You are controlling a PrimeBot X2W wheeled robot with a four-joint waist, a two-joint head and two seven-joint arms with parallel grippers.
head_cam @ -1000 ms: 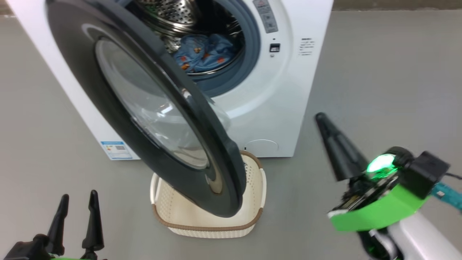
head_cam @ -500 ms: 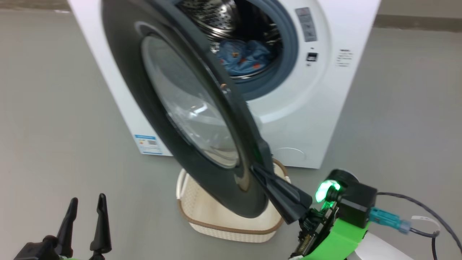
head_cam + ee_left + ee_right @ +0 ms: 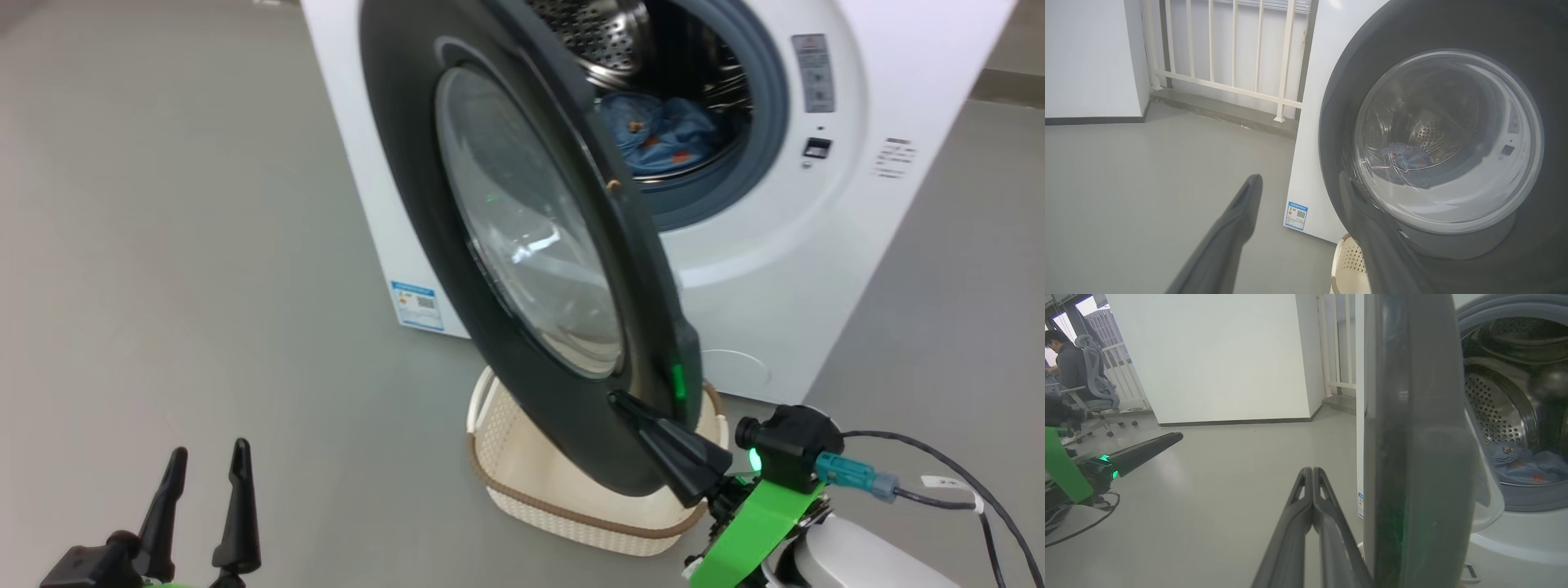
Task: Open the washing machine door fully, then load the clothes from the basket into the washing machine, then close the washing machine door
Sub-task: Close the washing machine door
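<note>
Washing machine door (image 3: 531,237) stands part-open, swung out toward the robot, black ring + glass bowl facing the head cam, lower edge over the basket (image 3: 522,490). Basket sits on grey floor (image 3: 204,245) just in front of the washing machine (image 3: 816,269), partly hidden by the door. Blue patterned garment (image 3: 661,135) lies in the steel drum (image 3: 600,33). Right gripper (image 3: 622,400): fingers pressed together, nothing btwn them, tip at the ring's lower right on the outer face; contact can't be told. Left gripper (image 3: 210,451) low at the left, well apart from the door, fingers spread, holding nothing. Blue label sticker (image 3: 418,304) on the machine's front, low. Right wrist cam: person (image 3: 1069,363) seated in office chair, far left.
</note>
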